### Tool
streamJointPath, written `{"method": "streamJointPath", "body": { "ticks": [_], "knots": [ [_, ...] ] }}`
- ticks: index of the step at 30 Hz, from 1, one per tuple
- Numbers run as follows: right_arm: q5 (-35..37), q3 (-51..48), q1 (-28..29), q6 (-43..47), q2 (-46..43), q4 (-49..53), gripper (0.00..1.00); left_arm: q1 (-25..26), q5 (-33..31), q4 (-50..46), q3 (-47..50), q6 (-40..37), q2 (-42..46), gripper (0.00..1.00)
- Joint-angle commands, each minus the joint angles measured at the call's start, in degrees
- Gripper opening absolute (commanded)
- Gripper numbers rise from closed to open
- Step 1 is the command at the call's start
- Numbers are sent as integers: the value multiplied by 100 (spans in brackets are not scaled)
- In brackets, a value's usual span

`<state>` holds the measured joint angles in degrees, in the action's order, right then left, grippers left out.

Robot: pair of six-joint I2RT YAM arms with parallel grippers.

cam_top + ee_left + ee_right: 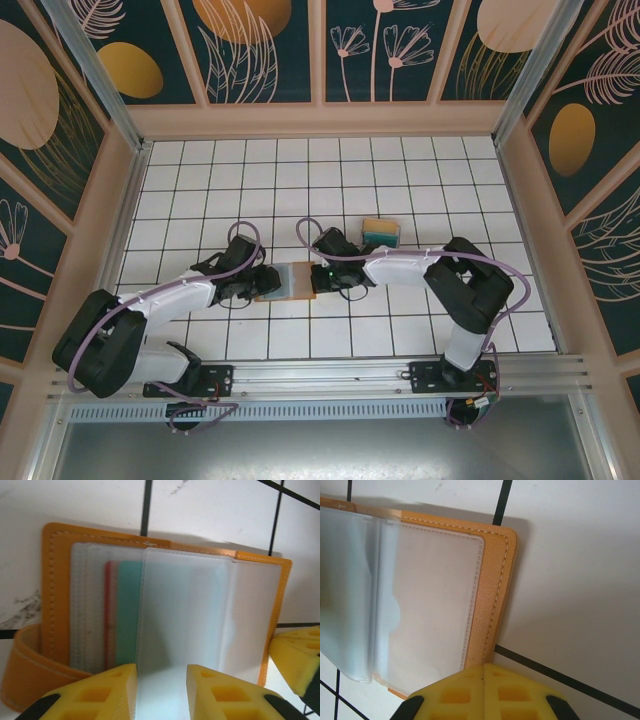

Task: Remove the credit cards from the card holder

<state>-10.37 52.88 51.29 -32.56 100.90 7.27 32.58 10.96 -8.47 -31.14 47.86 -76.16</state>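
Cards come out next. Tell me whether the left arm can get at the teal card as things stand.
Probably not directly: the teal card sits inside a clear pocket, partly covered by the loose clear sleeve lying between the left fingers.

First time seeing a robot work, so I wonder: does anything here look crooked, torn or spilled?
Nothing torn or spilled. The card holder lies open, and one clear sleeve stands off the others, between the fingers of the left gripper. A red card and a teal card sit pocketed behind it.
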Motion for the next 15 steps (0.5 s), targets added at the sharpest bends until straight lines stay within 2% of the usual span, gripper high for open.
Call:
{"method": "streamJointPath", "body": {
  "ticks": [1, 5, 11, 15],
  "knots": [
    [11, 86, 68, -84, 182, 82, 0, -15, 411, 368, 103, -48, 29, 35],
    [31, 117, 66, -67, 199, 109, 0, -17, 480, 415, 114, -67, 76, 39],
    [18, 169, 66, -53, 259, 136, 0, -15, 841, 697, 125, -92, 38, 57],
    [28, 184, 68, -40, 271, 161, 0, -20, 797, 631, 67, -109, -49, 59]
  ]
}}
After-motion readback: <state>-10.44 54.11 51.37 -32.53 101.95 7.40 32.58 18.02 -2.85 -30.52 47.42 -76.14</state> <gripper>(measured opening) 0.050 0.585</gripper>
